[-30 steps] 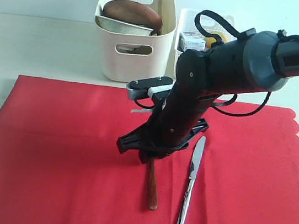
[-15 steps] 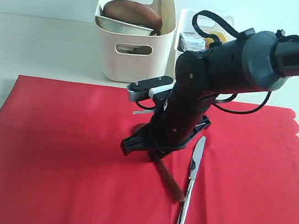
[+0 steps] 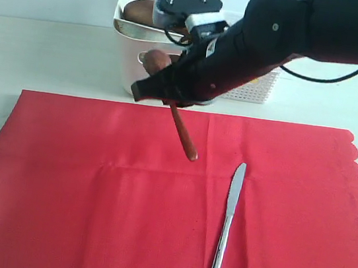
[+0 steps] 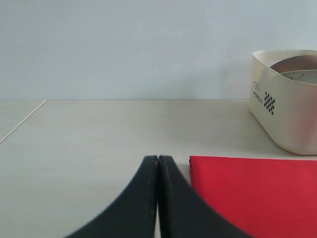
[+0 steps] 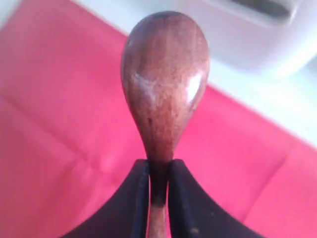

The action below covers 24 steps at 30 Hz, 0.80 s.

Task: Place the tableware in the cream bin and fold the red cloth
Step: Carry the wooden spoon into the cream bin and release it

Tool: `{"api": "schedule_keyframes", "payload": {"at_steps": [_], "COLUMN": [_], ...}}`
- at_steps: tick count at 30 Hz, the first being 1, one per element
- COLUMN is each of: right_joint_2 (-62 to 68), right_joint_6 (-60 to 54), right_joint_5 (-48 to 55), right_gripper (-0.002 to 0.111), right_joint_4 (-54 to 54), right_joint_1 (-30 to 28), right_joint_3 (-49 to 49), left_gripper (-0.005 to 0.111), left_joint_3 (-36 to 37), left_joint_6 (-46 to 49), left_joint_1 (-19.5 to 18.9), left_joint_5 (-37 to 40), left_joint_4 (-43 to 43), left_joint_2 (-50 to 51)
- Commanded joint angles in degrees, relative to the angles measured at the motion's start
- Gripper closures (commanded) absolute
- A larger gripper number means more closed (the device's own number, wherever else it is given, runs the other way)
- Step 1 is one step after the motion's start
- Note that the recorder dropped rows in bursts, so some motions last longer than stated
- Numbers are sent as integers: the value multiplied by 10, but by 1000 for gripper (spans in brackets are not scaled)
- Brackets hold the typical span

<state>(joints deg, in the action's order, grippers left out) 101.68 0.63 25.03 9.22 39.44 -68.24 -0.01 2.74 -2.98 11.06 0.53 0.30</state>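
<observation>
The spoon (image 3: 183,131) is seen clamped at its neck between the closed fingers of the right gripper (image 3: 171,97), at upper centre of the exterior frame. It is held above the far edge of the red cloth (image 3: 78,186), with its bowl raised toward the cream bin (image 3: 125,66) and its handle slanting down to the right. In the bin, at top centre, the brown plate (image 3: 138,9) is partly hidden by the arm. The knife (image 3: 226,227) is seen lying flat on the cloth, lower right of centre, well apart from the spoon and with its blade pointed toward the far edge. A white lattice basket (image 3: 259,92) is glimpsed just right of the bin. The left gripper (image 4: 158,166) is shown pressed together on nothing, with bare table (image 4: 99,134) beneath it and the cloth's corner just beside it.
</observation>
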Motion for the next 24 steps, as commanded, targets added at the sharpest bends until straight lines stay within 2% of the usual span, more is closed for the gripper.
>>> {"api": "schedule_keyframes", "payload": {"at_steps": [1,11,24], "right_joint_2": [-8,-8,-3], "right_joint_6": [-6,-6,-6], "right_joint_5": [-19,-34,-77], "right_gripper": [108,108,108], "right_joint_4": [-27,-38,-37], "right_joint_1": [1,-54,-129], "right_joint_3": [-45,-137,-157], "left_gripper": [104,104,104], "left_joint_3": [0,0,0], "left_joint_6": [0,0,0], "left_joint_1": [4,4,4], "left_joint_5": [0,0,0], "left_joint_4": [6,6,6], "left_joint_2": [-3,-3,-3]}}
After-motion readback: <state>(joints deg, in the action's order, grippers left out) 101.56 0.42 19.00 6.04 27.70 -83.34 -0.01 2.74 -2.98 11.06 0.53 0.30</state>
